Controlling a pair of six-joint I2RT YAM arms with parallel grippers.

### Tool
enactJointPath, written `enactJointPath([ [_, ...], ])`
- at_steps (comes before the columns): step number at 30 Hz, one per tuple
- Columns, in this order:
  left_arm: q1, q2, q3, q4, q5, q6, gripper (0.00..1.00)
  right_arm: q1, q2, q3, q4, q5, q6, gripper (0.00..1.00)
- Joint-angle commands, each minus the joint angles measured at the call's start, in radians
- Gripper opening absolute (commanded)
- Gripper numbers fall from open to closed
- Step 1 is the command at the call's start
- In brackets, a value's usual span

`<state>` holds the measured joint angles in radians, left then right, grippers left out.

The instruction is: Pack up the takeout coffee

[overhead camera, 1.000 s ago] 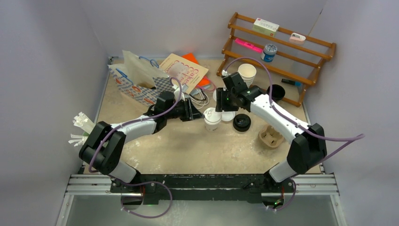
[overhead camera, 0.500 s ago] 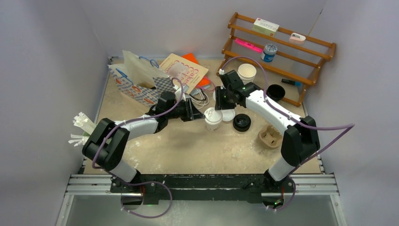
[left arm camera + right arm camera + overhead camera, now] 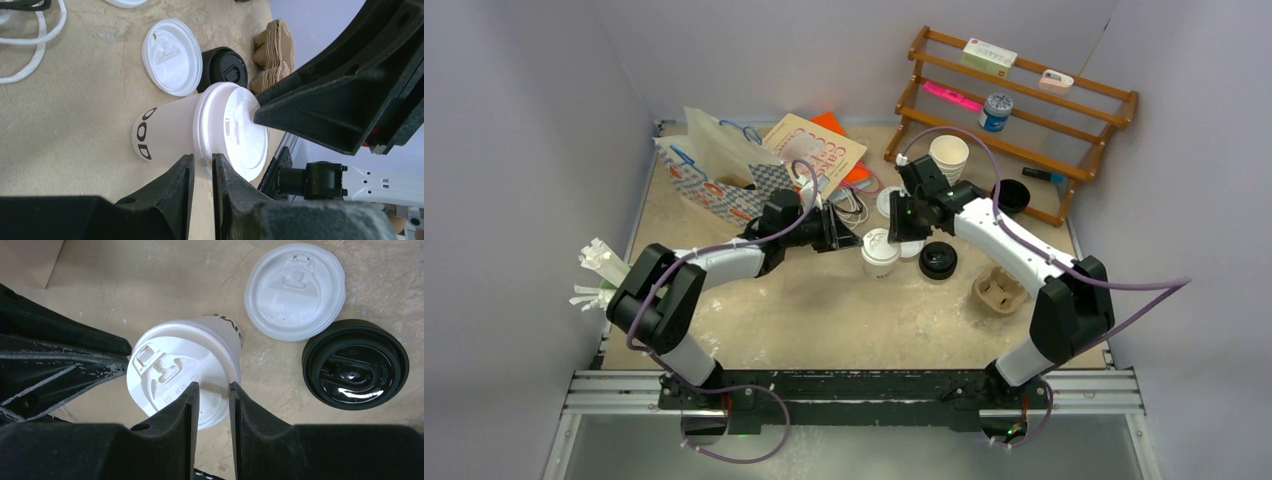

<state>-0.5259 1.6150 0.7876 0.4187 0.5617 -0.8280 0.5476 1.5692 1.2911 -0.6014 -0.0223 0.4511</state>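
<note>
Just left of the white-lidded cup (image 3: 879,252), which stands upright on the table (image 3: 824,310), the left end effector (image 3: 202,162) is narrowed to a slit at the lid's rim; whether it pinches the rim I cannot tell. Above that cup the right end effector (image 3: 212,387) hangs narrow, gripping nothing. Just right of the cup lies a loose white lid (image 3: 295,290), then a black lid (image 3: 356,371).
</note>
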Motion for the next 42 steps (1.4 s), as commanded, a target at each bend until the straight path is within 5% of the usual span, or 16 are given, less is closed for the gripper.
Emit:
enactJointPath([
  [1, -0.005, 0.032, 0.060, 0.031, -0.003, 0.014, 0.22, 0.000, -0.053, -0.026, -0.035, -0.054, 0.041, 0.31],
  [9, -0.006, 0.069, 0.109, 0.060, -0.006, 0.002, 0.22, -0.001, -0.093, -0.059, -0.085, -0.050, 0.056, 0.40],
  [15, -0.007, 0.041, 0.114, 0.018, -0.025, 0.015, 0.29, 0.000, -0.129, -0.028, -0.101, 0.008, -0.011, 0.61],
  [19, -0.015, -0.018, 0.081, -0.012, -0.045, -0.004, 0.33, 0.001, -0.137, 0.003, -0.047, 0.052, -0.118, 0.92],
  [21, -0.022, -0.067, 0.046, -0.029, -0.063, -0.017, 0.33, 0.009, -0.126, 0.012, -0.027, 0.041, -0.166, 0.98],
  [42, -0.025, -0.055, -0.039, 0.054, -0.014, -0.096, 0.26, 0.109, -0.009, 0.067, 0.048, 0.064, -0.313, 0.97],
])
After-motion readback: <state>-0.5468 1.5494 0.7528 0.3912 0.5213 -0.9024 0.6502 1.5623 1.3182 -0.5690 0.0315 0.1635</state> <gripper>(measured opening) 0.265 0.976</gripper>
